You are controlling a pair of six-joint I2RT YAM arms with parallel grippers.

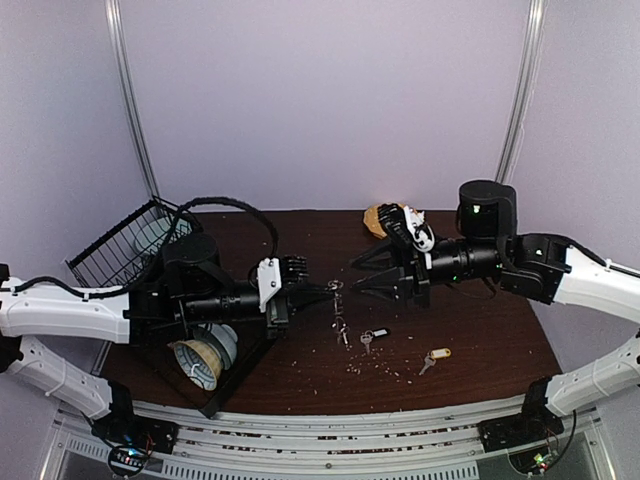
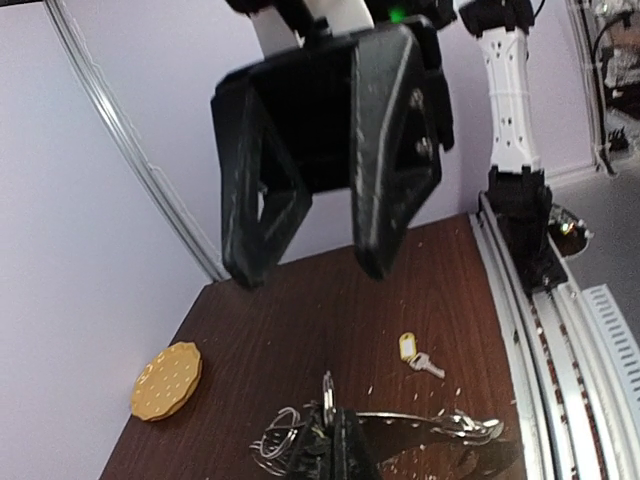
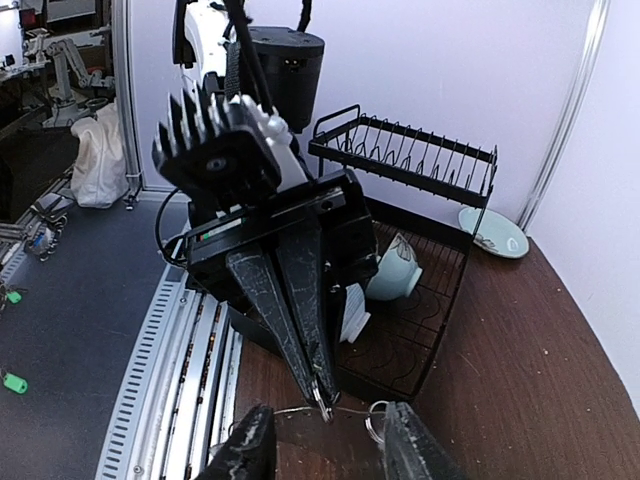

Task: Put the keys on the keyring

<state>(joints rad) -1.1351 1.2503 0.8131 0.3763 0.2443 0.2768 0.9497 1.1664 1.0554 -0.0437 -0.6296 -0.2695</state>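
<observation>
The large pale grey-silver floppy keyring [image 2: 450, 424] is seen pinched in the fully closed tips of the left gripper [image 1: 327, 288]. It is held up above the table at the middle of the overhead view, with part of it dangling below. Just to its right, the right gripper [image 1: 352, 279] is caught with its jaws partly spread and nothing between them. The ring is faced but, as far as can be told, not touched.

Nothing is judged threaded yet. The tiny silver key with the black-and-white tag [image 1: 373, 336] is seen lying on the table just below the two grippers. The tiny silver key with the yellow tag [image 1: 435, 357] is lying further to the lower right, apart from the first. So the ring is judged picked up, and both keys are yet to be fetched and slid on.

The dark brown wooden tabletop [image 1: 480, 330] is sprinkled with pale specks around the keys. A round yellow-tan dotted disc [image 2: 167, 380] is found towards the far edge, and a black wire dish rack [image 1: 125, 243] at the left. Pale lilac walls [image 1: 330, 90] with metal rails are seen behind.
</observation>
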